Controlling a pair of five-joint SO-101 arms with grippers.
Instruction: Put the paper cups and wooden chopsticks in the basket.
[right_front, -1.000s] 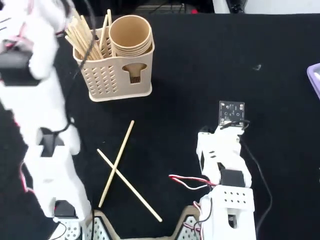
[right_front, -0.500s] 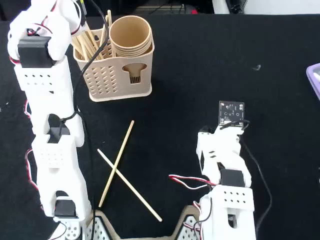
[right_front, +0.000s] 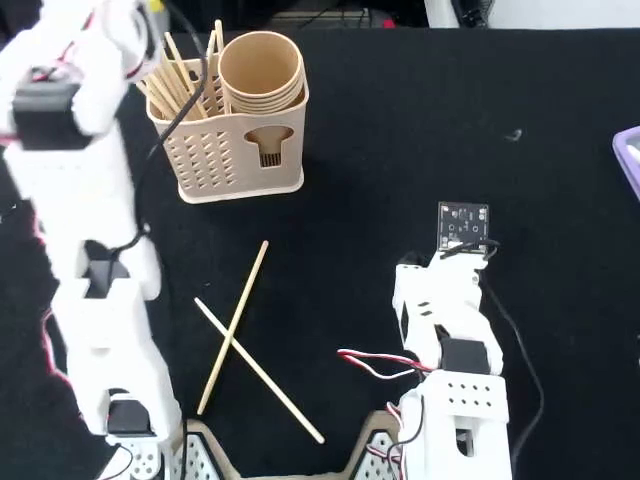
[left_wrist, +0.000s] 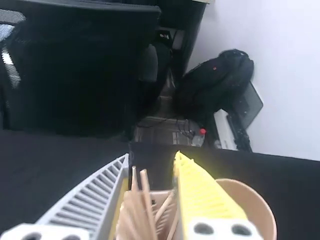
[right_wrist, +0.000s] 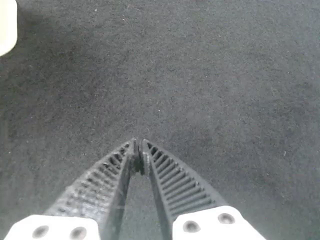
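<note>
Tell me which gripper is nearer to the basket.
Left. The left gripper hangs just above the basket, over the chopsticks in it. The right gripper sits low over the table, far off near the middle of the table.

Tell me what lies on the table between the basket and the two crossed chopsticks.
Nothing. In the high view, the black table between the basket and the crossed chopsticks is bare.
</note>
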